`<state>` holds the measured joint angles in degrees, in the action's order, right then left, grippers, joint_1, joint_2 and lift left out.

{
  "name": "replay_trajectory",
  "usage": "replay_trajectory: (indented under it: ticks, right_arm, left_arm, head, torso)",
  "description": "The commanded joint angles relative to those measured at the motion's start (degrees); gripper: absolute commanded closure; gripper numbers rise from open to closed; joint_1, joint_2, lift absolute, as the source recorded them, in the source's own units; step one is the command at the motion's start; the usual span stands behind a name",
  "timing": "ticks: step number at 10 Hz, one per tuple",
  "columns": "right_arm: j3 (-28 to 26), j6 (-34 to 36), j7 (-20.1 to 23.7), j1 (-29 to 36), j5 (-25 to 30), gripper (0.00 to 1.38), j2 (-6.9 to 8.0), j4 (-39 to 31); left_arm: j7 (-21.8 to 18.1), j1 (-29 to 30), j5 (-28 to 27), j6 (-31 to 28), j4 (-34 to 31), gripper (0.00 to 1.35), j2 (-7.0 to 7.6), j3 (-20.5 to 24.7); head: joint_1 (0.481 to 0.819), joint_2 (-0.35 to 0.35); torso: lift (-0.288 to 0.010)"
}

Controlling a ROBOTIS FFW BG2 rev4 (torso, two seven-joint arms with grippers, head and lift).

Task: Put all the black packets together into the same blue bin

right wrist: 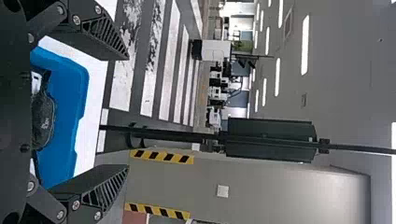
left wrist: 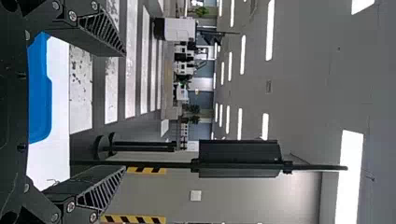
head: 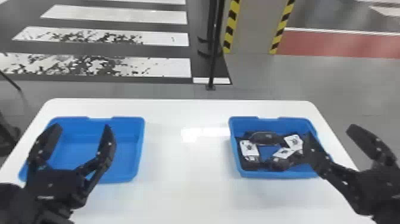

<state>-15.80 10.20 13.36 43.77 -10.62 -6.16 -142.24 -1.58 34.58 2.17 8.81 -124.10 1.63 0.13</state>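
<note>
The black packets (head: 265,138) lay in the lower right part of the head view, together inside the right blue bin (head: 276,175). One packet lay along the bin's far side, and another, with a white label (head: 249,148), was at its left side. At the right of the bin there were more black shapes with two white labels, lying very near each other; how many packets these were, I could not tell. Blue floor of the bin was visible in the middle, between the packets.

The left blue bin (head: 126,155) stood in the lower left of the head view, well apart from the other one. Both bins stood on the white table (head: 190,172).

The left gripper (head: 81,127) was at the lower left of the frame, in front of the left blue bin, with its two fingers spread wide. The right gripper (head: 329,132) was at the lower right, also with the fingers widely spread. Its one finger overlapped the right part of the bin and of the packets, and I could not tell if it touched them; the other finger appeared over the grey floor beyond the table edge.

A thin black post (head: 212,53) stood in the upper middle, beside a grey pillar (head: 254,26) with yellow and black stripes.
</note>
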Motion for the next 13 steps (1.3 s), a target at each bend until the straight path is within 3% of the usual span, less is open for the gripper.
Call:
replay_trajectory:
  ticks: [1, 13]
  right_arm:
    - [0.3, -0.1, 0.0, 0.1, 0.0, 0.21, -0.08, -0.4]
    - [1.1, -0.6, 0.0, -0.3, 0.0, 0.21, -0.34, -0.4]
  left_arm:
    - [0.0, 0.1, 0.3, 0.3, -0.1, 0.18, -0.05, 0.2]
    - [-0.1, -0.1, 0.8, 1.0, -0.1, 0.18, -0.14, 0.0]
  head:
    - [0.695, -0.085]
    - [0.695, -0.071]
  torso:
    - [-0.110]
    - [-0.110]
